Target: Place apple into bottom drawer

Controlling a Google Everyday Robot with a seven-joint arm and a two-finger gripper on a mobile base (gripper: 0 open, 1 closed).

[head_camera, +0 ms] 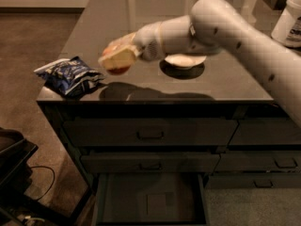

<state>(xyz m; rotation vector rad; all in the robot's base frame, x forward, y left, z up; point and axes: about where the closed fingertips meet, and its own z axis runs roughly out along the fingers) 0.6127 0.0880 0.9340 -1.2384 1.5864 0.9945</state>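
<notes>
**A:** Where do we find the apple (pixel 119 69)?

**B:** In the air above the front left part of the surface (pixel 221 86). The jaws of the gripper (pixel 116 59) are pinching it, and its red skin shows beneath them.

**A:** How do we expect it to handle?

**B:** We judge it firm, smooth and fairly light. Being round, it could slip or roll, and a drop might bruise it. A hold across its widest part suits it best.

**A:** What lies around it?

**B:** A chip bag (pixel 70 75) lies left of it on the surface, and a bowl (pixel 184 60) sits behind the arm (pixel 244 36). The bottom drawer (pixel 122 197) stands open well below.
</notes>
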